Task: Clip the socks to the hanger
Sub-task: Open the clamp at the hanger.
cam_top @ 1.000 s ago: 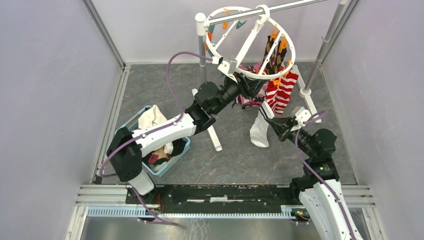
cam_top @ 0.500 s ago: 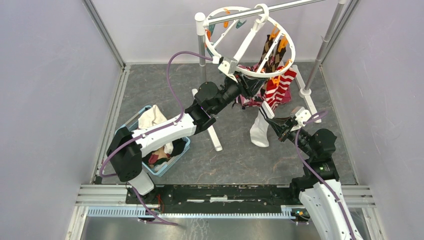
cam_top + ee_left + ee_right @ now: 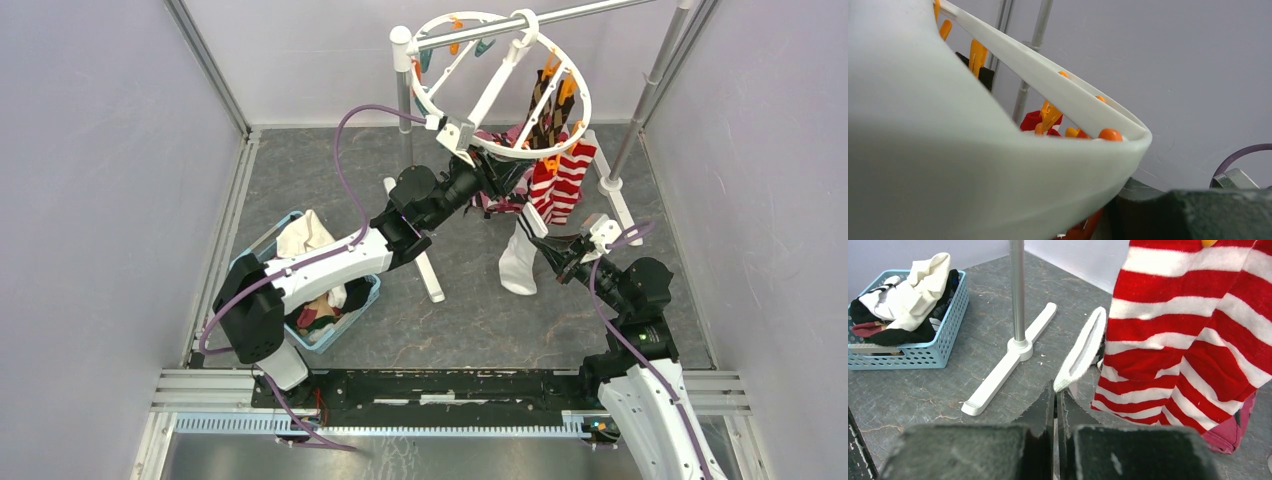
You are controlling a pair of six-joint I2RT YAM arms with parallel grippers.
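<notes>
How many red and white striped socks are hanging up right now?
2. Both hang from the hanger at its right rim: the left striped sock and the right striped sock. Others may hide in the basket.

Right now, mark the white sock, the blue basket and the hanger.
white sock (image 3: 1083,347), right wrist view, on the middle of its white length.
blue basket (image 3: 918,354), right wrist view, on its near mesh wall.
hanger (image 3: 495,83), top external view, on its wide central crossbar.

Bright, even, diffuse light, just soft shadows on the grey floor (image 3: 320,170). Left wrist view is mostly a blurry white hanger rim (image 3: 948,165), too close to focus. Right wrist view's crisp on the red-striped sock (image 3: 1188,340) and white sock (image 3: 1075,367); the right gripper (image 3: 1056,392) is a soft dark blob.
</notes>
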